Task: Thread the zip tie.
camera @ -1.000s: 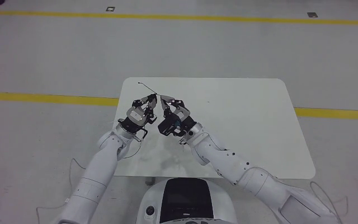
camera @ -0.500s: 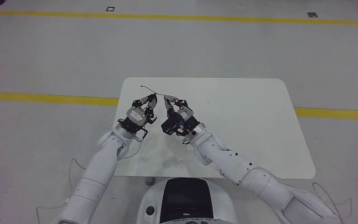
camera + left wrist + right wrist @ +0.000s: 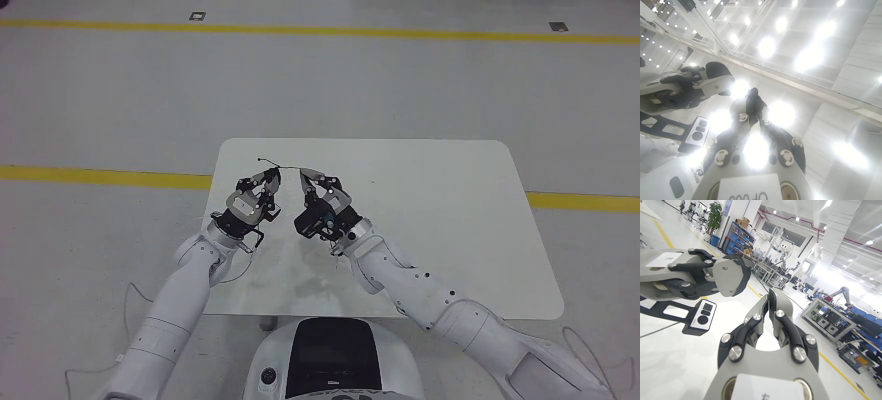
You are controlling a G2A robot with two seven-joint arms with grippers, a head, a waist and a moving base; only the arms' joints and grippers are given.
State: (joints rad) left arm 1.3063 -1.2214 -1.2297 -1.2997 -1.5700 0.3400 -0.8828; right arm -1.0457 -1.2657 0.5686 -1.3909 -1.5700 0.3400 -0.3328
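The grey floor (image 3: 400, 80) spreads wide around the desk, and a yellow stripe (image 3: 100, 176) on it passes behind the desk on both sides. The white desk (image 3: 450, 220) has rounded corners, and its right half lies bare.

Both arms come in from the desk's near edge and meet over its left half, closer to the far edge than the near one. The two tools sit just beside each other there, with their tips pointing towards the desk's far edge.

The left tool (image 3: 272, 177) is on the side of the desk's left edge. Its fingers are pressed together at the tip, and I cannot tell whether anything is caught between them.

The right tool (image 3: 303, 175) is on the side of the desk's middle. Its ribbed pads are clamped flat together on the zip tie (image 3: 278, 165).

The zip tie is a thin black strip held up off the desk. It runs from the right tool's tip past the left tool's tip and ends in a small head over the desk's far-left corner area. Whether it touches the left tool I cannot tell.
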